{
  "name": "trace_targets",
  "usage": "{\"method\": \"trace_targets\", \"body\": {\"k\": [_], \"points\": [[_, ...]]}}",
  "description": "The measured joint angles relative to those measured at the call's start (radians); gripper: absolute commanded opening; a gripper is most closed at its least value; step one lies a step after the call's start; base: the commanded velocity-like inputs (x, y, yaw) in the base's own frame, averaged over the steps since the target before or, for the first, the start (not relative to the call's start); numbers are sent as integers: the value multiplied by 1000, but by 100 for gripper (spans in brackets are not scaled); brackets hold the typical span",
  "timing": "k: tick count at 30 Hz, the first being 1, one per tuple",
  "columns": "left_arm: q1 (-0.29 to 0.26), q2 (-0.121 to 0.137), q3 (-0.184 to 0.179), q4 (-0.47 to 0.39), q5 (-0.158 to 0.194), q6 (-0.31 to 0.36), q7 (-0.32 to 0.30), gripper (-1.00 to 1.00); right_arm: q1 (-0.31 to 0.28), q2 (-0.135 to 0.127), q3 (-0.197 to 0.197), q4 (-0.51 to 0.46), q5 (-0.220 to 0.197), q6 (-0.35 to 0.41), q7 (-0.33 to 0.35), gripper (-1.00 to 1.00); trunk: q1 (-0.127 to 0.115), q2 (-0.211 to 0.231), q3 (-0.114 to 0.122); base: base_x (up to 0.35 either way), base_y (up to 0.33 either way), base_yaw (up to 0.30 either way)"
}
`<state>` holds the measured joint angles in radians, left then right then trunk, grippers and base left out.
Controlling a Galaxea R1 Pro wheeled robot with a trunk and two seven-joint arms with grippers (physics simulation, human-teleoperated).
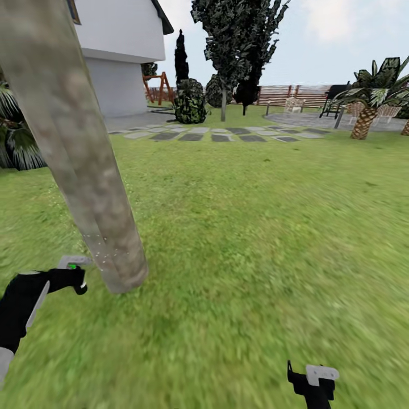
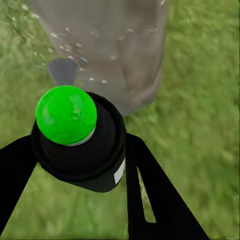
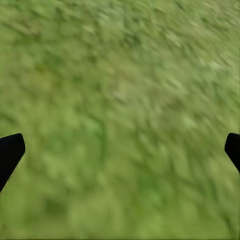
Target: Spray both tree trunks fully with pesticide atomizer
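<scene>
A thick, smooth, mottled grey-tan tree trunk [image 1: 85, 165] leans across the left of the head view, its base in the grass. My left gripper [image 1: 75, 278] is shut on the pesticide atomizer [image 1: 72, 264], which is held low beside the foot of the trunk. In the left wrist view the atomizer [image 2: 80, 145] is a black body with a bright green knob, clamped between the black fingers [image 2: 150, 190] and facing the trunk [image 2: 115, 45]. White droplets speckle the bark there. My right gripper [image 1: 312, 379] hangs open over bare lawn, fingertips [image 3: 11, 150] wide apart.
Lawn [image 1: 255, 227] stretches ahead and to the right. Grey paving slabs [image 1: 227, 134] cross the far grass. A white house [image 1: 119, 57] stands at the back left, with dark trees [image 1: 238, 40] and a bush [image 1: 190, 102] beside it. A palm [image 1: 366, 108] and a slat fence [image 1: 295, 94] lie at the far right.
</scene>
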<state>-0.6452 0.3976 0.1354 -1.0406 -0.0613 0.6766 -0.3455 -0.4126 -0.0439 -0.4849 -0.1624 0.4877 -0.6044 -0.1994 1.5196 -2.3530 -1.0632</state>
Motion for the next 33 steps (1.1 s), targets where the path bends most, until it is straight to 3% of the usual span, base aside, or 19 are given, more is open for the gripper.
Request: {"method": "trace_targets", "body": {"k": [2,4,7,8,9,18,21,23,24,26,27,28,29,30,33], "points": [[0,-26,-29,-4,-2,1,-13,-100,0,0,0,0,0,0,0,100,0,0,0,0,0,272],[-2,-32,-35,-1,-7,1,-19,-100,0,0,0,0,0,0,0,100,0,0,0,0,0,214],[-4,-11,-31,2,-20,-2,-22,-100,0,0,0,0,1,0,0,100,0,0,0,0,0,46],[-4,20,-30,2,-27,-2,-21,-100,0,-1,0,0,1,0,0,100,0,0,0,0,0,5],[-4,32,-30,2,-21,-2,-19,-100,0,-1,0,0,1,0,0,100,0,0,0,0,0,2],[-3,30,-33,-23,-4,3,-18,-100,0,-1,0,0,1,0,0,100,0,0,0,104,33,0],[-14,28,-33,-110,-1,61,-19,-100,0,-1,0,0,1,0,0,100,0,0,0,5,2,0],[-31,37,-4,-123,14,88,-20,-100,0,-1,0,0,2,0,0,100,0,0,0,0,0,0],[-36,41,38,-125,18,93,-21,-100,0,-1,0,0,2,0,0,100,0,0,0,0,0,0],[-36,39,56,-128,31,100,-21,-100,0,-1,0,1,2,0,0,100,0,0,0,0,0,0],[-36,35,50,-140,37,102,-21,-100,0,-1,0,0,2,0,0,100,0,0,0,0,0,97],[-36,34,15,-165,48,107,-40,-100,0,-1,0,0,2,0,0,100,0,0,0,0,0,217],[-36,37,-20,-182,43,122,-104,-100,0,0,0,0,2,0,0,100,0,0,0,0,0,245],[-39,40,-33,-188,20,146,-149,-100,0,1,0,0,1,0,0,100,0,0,0,0,0,204],[-43,43,-37,-194,8,168,-183,-100,0,0,0,0,2,0,0,100,0,0,0,0,0,63]]}}
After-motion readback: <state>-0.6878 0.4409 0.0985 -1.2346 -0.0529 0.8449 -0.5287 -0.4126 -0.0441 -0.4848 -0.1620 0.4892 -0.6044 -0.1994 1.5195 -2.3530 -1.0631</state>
